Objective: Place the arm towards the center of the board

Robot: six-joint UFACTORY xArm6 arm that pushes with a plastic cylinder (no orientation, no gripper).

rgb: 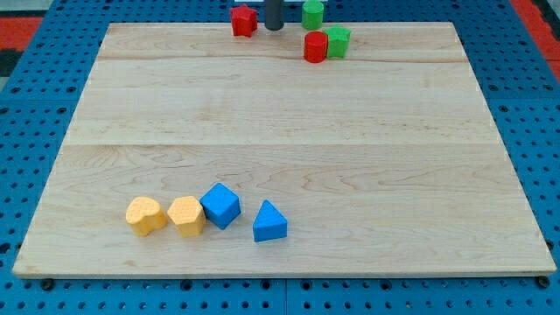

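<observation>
My tip (274,27) is at the view's top edge of the wooden board (280,131), just right of a red block (244,20) and left of a green block (312,13). A red cylinder (315,47) touches a green block (337,41) a little below and right of my tip. Near the view's bottom left lie a yellow rounded block (145,215), a yellow hexagonal block (186,215), a blue cube (220,206) and a blue triangular block (269,221).
The board lies on a blue perforated table (35,105). Red matting (26,17) shows at the view's top corners.
</observation>
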